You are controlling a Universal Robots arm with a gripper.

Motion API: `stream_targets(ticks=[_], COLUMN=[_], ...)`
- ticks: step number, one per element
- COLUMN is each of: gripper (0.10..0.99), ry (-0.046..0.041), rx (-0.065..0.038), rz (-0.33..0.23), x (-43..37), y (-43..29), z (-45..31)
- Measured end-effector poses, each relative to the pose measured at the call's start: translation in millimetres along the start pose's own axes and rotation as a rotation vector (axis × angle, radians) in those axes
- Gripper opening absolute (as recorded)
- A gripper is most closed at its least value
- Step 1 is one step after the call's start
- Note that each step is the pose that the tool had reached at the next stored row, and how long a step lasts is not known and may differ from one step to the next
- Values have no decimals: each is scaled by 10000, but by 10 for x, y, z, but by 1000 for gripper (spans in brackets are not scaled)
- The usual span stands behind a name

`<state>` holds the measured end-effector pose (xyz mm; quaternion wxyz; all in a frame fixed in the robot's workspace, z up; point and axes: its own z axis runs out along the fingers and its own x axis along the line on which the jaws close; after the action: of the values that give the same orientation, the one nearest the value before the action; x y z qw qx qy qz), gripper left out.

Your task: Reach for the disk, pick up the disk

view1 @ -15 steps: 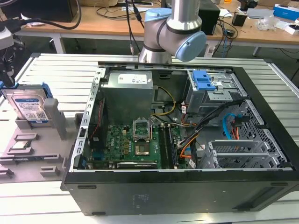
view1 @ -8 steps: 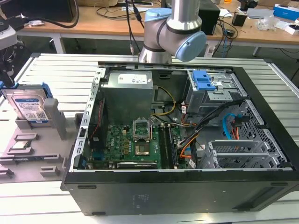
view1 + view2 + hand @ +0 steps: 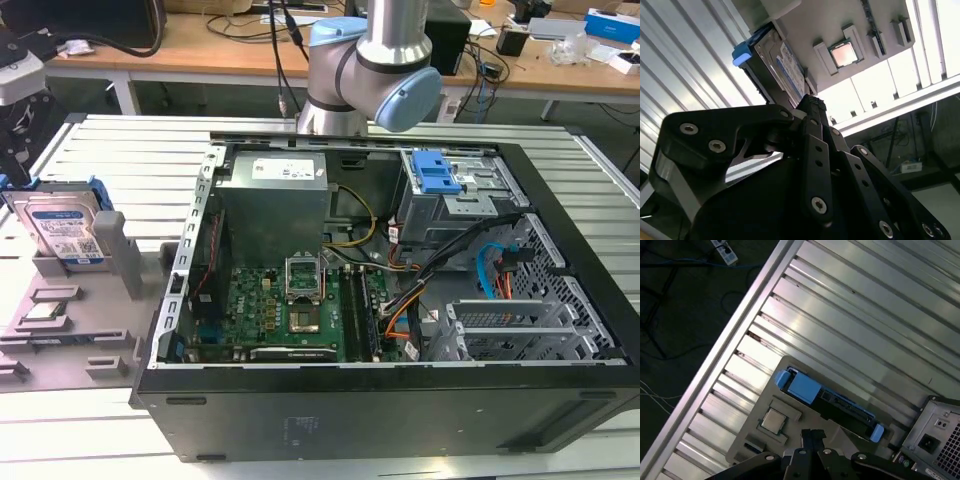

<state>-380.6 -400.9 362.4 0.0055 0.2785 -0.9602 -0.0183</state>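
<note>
PC case (image 3: 400, 420) open at near edge of bench (image 3: 130, 160). Disk (image 3: 62, 228) stands on edge in grey holder (image 3: 118, 255), at the exterior view's left. Claw (image 3: 813, 434) together, empty, apart from disk. Arm (image 3: 370, 70) far.

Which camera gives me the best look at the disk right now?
The exterior view: the disk stands upright in a grey holder, label facing the camera. The second wrist view catches it at a slant; the first wrist view sees it edge-on, with its blue bracket showing.
</note>
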Motion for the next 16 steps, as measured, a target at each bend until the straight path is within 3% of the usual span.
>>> stream_targets(ticks=[16], gripper=[106], ry=[77], rx=[1], rz=[-2010], x=[0], y=[0], z=[0])
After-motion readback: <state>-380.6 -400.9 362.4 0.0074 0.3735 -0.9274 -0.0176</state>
